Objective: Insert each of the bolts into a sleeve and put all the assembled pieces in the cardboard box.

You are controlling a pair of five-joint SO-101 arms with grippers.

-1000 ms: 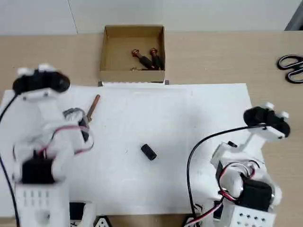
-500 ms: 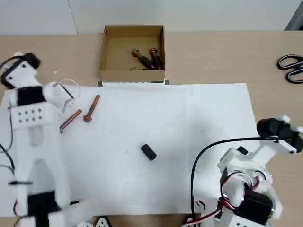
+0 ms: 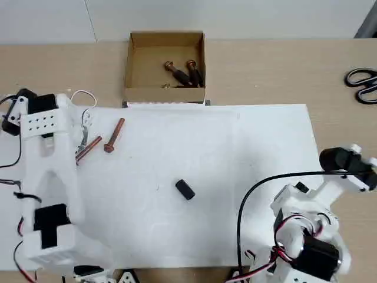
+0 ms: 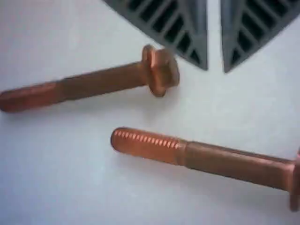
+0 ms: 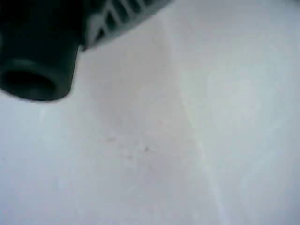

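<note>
Two copper bolts lie on the white sheet at the left, one nearer the edge and one beside it. My left gripper hangs just over them. In the left wrist view its fingertips stand a narrow gap apart, empty, right by the head of one bolt, with the other bolt alongside. A black sleeve lies mid-sheet. My right gripper sits low at the right, shut on another black sleeve against its ribbed finger. The cardboard box holds assembled pieces.
Scissors lie on the wooden table at the far right. The white sheet covers the work area between the arms. A black cable loops from the right arm over the sheet.
My left arm has unfolded and swung out toward the two bolts, uncovering the one it hid. The right arm drew back a little to the right, then held still.
</note>
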